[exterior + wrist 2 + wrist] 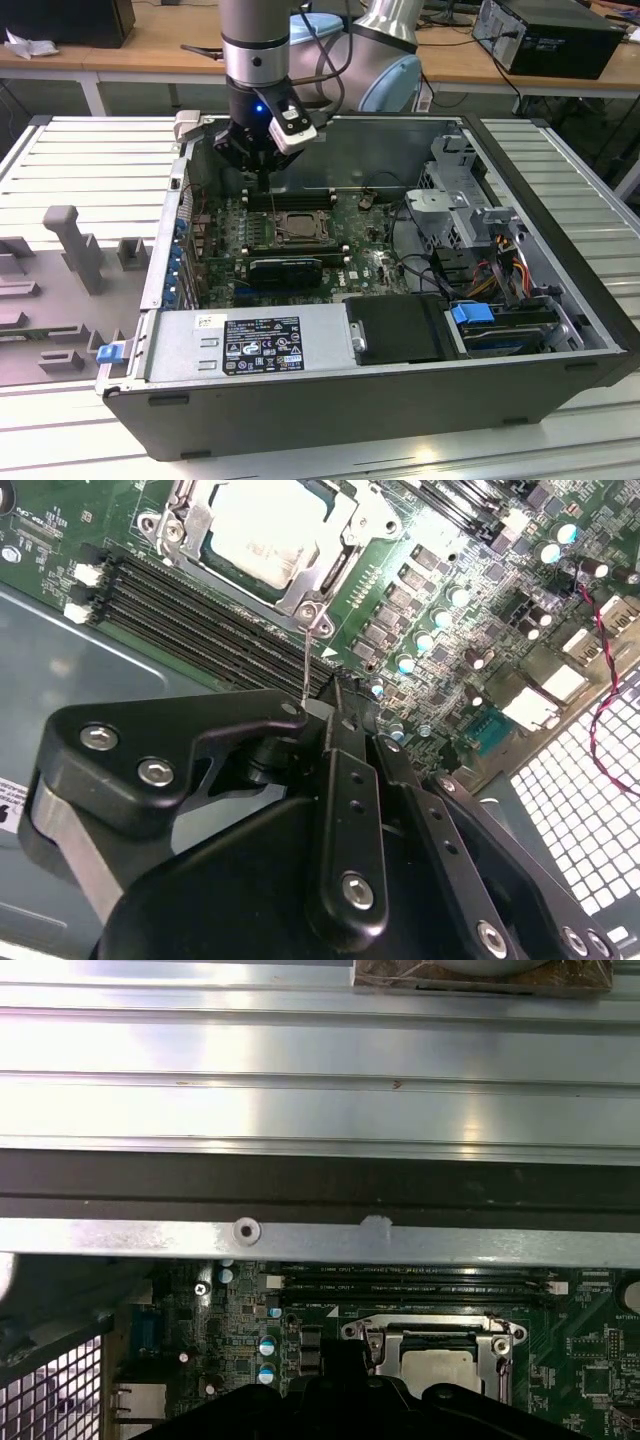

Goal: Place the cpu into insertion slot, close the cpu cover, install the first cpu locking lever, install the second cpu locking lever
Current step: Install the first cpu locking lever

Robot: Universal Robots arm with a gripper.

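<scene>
The cpu [268,535] sits in the insertion slot [297,226] near the middle of the green circuit board [480,610], its pale metal top showing through the window of the cpu cover [330,565], which lies closed over it. The gripper [318,712] hangs at the socket's edge beside the long black memory slots [180,605], fingers pressed together on a thin wire locking lever [309,650] rising from the cover's corner. To do this step well, I judge the lever wants a steady, even sweep, kept clear of the memory slots.
</scene>
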